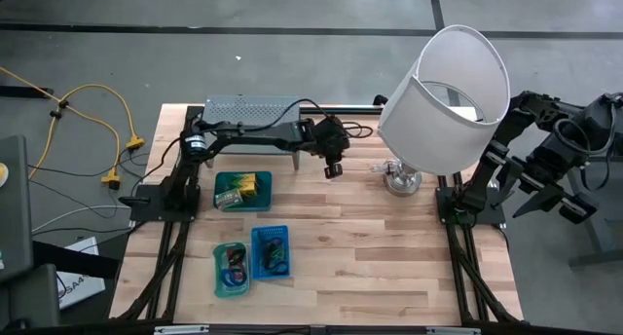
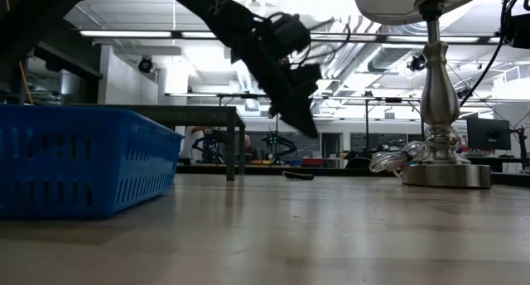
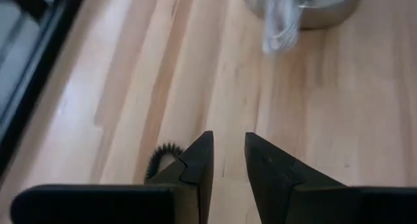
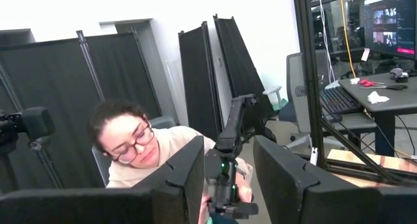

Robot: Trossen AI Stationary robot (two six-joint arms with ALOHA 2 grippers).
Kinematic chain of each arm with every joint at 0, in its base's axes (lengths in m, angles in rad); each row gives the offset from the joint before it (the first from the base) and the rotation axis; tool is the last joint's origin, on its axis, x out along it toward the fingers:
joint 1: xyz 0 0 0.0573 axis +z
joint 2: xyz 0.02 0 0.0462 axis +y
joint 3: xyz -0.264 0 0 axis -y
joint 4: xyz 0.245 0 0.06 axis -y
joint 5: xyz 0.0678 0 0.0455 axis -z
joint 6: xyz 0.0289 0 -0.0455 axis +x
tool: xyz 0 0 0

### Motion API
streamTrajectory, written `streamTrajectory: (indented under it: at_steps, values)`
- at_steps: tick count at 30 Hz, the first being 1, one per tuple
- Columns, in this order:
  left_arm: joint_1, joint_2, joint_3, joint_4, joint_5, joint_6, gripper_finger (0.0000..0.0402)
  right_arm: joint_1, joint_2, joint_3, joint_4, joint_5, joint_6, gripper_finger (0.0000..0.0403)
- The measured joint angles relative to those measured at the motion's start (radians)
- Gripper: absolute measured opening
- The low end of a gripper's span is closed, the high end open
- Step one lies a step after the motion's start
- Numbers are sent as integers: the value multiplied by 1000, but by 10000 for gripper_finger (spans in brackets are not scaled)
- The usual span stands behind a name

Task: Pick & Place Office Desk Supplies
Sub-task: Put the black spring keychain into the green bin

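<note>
A small black coiled band (image 3: 161,160) lies on the wooden worktop (image 1: 389,247) just beside my left hand (image 3: 228,160), whose fingers stand slightly parted with nothing between them, hanging above the worktop between the grey perforated rack (image 1: 251,109) and the lamp's (image 1: 443,96) metal base. Other supplies sit in the green tray (image 1: 242,190), the teal tray (image 1: 231,269) and the blue tray (image 1: 271,251) nearer the front. My right hand (image 4: 228,175), fingers apart and empty, waits off the worktop's right edge, facing a seated person (image 4: 140,152).

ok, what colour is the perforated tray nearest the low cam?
Blue. The perforated tray shows best in the low view, at the left of the picture.
</note>
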Motion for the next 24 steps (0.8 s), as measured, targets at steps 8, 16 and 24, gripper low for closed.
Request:
streamTrajectory:
  at_steps: [8, 16, 24]
  values:
    - [14, 59, 7, 40, -39, -131, 82, 0, 0, 0, -1, 0, 0, 120]
    - [14, 96, 6, 62, -44, -206, 82, 0, 0, 0, -1, 0, 0, 120]
    - [20, 96, 5, 57, -39, -193, 82, 0, 0, 0, -1, 0, 0, 120]
